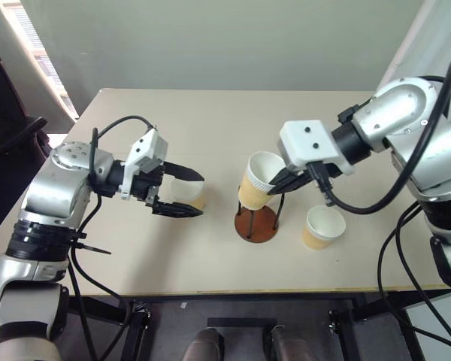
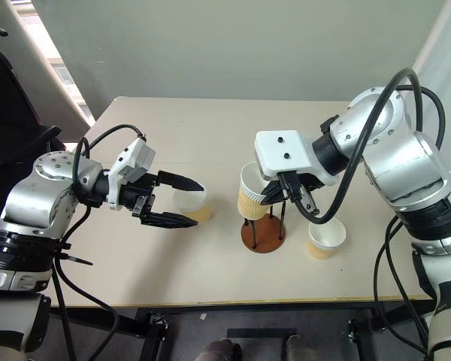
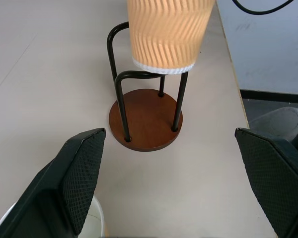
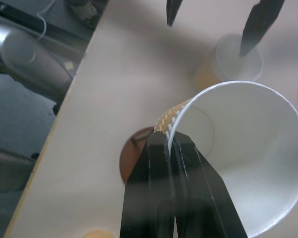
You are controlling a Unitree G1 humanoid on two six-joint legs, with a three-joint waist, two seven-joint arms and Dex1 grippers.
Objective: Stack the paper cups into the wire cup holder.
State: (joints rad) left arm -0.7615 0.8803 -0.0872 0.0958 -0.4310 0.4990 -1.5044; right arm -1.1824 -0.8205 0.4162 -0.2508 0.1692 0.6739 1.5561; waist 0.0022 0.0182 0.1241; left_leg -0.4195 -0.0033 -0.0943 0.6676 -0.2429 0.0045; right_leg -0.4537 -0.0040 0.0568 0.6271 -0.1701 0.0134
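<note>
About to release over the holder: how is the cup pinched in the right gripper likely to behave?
The held cup is thin paper pinched at one wall by the right gripper, so it probably flexes easily. It hangs tilted above the wire cup holder, so it may catch on an arch. Empty, it is likely light and easily tipped.
</note>
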